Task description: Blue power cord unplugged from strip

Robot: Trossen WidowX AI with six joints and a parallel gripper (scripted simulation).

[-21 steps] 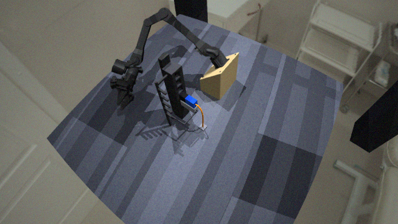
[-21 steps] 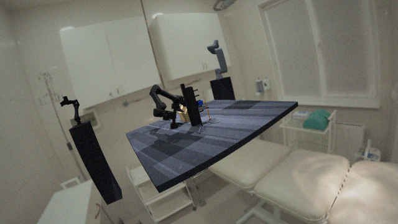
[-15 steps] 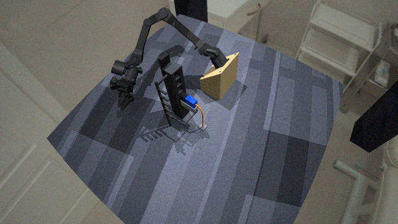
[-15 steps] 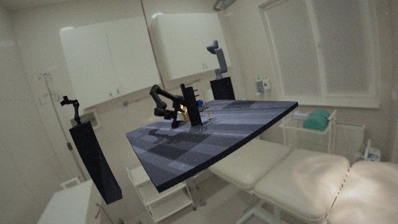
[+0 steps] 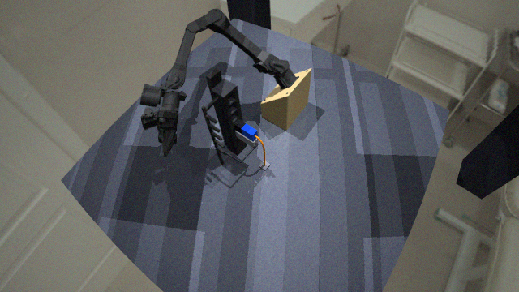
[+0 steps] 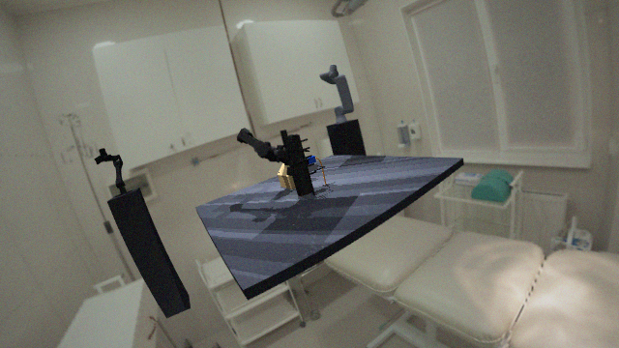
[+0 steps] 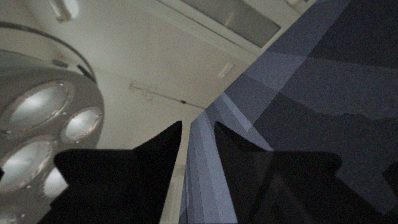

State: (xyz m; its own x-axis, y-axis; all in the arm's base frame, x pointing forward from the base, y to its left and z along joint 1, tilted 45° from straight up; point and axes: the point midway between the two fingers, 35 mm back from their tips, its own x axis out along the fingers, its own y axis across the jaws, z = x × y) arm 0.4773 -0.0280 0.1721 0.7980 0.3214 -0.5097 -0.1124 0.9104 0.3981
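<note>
- You see the power strip (image 5: 227,118) standing upright near the middle of the surface (image 5: 308,211).
- The plug (image 5: 249,131) sits in the strip's right side, low down; its cord (image 5: 263,151) runs down to the surface.
- The wedge block (image 5: 289,100) sits behind and right of the strip.
- The end effector (image 5: 167,149) hangs left of the strip, apart from it.

Hospital room; exam bed (image 6: 464,271); surgical lamp (image 7: 40,130)
</note>
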